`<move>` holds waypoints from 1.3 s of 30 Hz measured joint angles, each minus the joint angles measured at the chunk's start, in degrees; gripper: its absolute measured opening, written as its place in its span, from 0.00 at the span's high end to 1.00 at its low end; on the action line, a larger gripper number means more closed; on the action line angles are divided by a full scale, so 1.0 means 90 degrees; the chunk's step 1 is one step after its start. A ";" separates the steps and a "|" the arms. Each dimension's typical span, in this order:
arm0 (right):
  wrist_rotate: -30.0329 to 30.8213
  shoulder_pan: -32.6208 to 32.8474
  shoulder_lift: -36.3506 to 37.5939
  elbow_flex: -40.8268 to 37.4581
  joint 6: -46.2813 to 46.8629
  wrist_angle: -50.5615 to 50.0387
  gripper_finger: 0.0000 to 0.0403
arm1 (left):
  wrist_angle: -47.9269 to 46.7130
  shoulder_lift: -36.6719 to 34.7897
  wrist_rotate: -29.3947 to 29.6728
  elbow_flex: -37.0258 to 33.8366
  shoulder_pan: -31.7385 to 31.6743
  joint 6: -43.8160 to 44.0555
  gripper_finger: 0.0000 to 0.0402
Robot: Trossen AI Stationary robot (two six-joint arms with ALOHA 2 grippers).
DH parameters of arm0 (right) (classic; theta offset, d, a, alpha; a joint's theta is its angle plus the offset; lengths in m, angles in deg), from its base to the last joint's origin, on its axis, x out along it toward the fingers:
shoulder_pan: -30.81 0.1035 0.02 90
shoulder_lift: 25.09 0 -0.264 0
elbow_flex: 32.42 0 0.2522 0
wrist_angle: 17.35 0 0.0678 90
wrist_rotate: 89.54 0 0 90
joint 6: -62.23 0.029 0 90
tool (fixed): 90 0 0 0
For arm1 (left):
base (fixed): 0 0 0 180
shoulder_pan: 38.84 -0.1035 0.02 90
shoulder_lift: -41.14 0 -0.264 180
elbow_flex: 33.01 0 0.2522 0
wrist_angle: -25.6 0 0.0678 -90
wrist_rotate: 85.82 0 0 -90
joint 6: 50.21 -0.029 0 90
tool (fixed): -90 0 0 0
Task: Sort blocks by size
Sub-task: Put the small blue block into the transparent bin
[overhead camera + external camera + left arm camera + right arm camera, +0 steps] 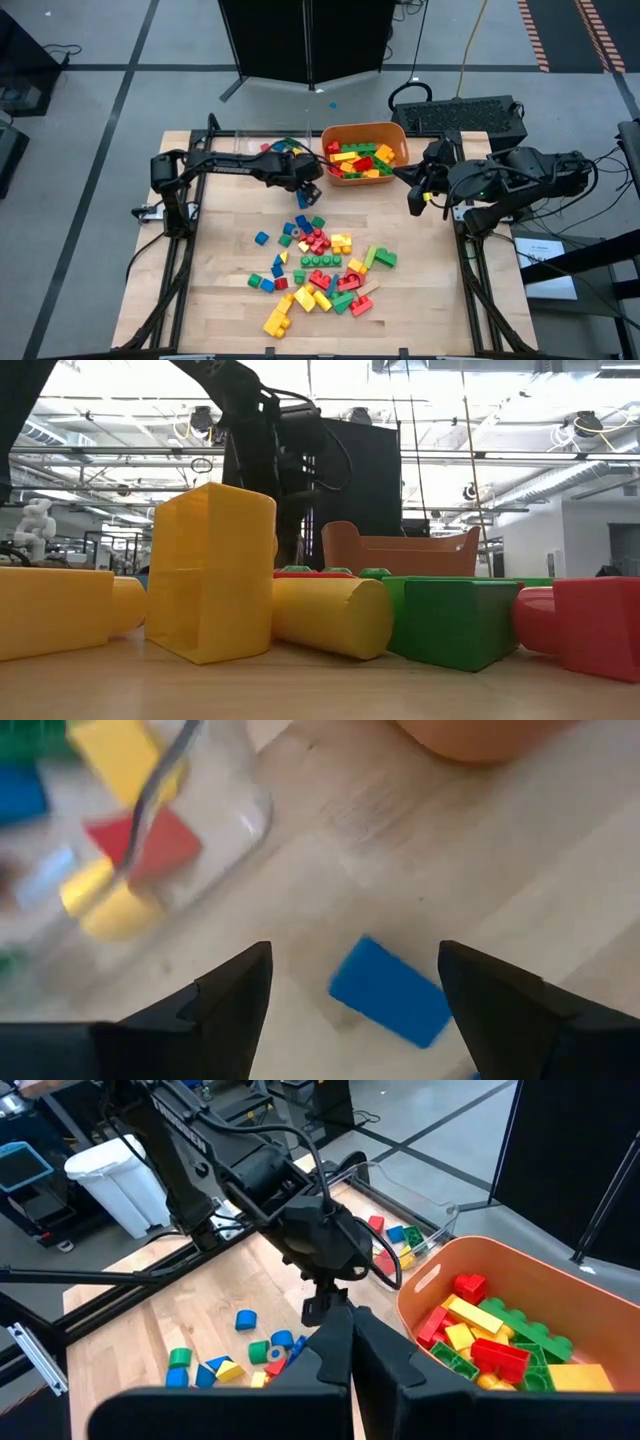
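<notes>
Many red, yellow, green and blue blocks [320,265] lie scattered on the middle of the wooden table. More fill the orange tub [365,152], and a few lie in the clear tray [262,150] to its left. My left gripper [310,193] points steeply down between tray and tub. It is open, and in the left wrist view its fingers stand on either side of one flat blue block [390,992] that lies on the wood, with a gap on both sides. My right gripper [414,203] hangs shut and empty, raised, right of the tub.
The tub's wall [480,735] and the tray's rounded corner [235,830] stand close beside my left gripper. Large yellow, green and red blocks [215,570] fill the low view's foreground. A dark chair stands beyond the table's far right corner.
</notes>
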 joint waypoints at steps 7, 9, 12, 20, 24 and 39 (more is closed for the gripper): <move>-0.0002 0.0000 0.0000 -0.0002 -0.0133 0.0002 1.00 | 0.0138 0.0000 0.0547 0.0000 0.0183 0.2036 0.28; -0.0005 0.0000 0.0000 0.0000 -0.0202 0.0002 1.00 | 0.0166 0.0000 0.0730 0.0002 0.0237 0.2283 0.28; -0.0056 0.0000 0.0002 0.0000 -0.0299 0.0002 1.00 | 0.0091 0.0000 0.0793 0.0002 0.0273 0.2681 0.28; -0.0390 0.0000 0.0005 0.0000 -0.0590 -0.0002 0.98 | 0.0178 0.0137 0.1311 0.0002 0.0624 0.3886 0.28; -0.0530 0.0000 0.0007 -0.0002 -0.0701 -0.0032 0.98 | 0.0155 0.0386 0.1386 0.0002 0.0894 0.4303 0.28; -0.0544 0.0000 0.0010 -0.0001 -0.0981 -0.0327 0.98 | -0.0144 0.0778 0.1981 0.0002 0.1066 0.5600 0.28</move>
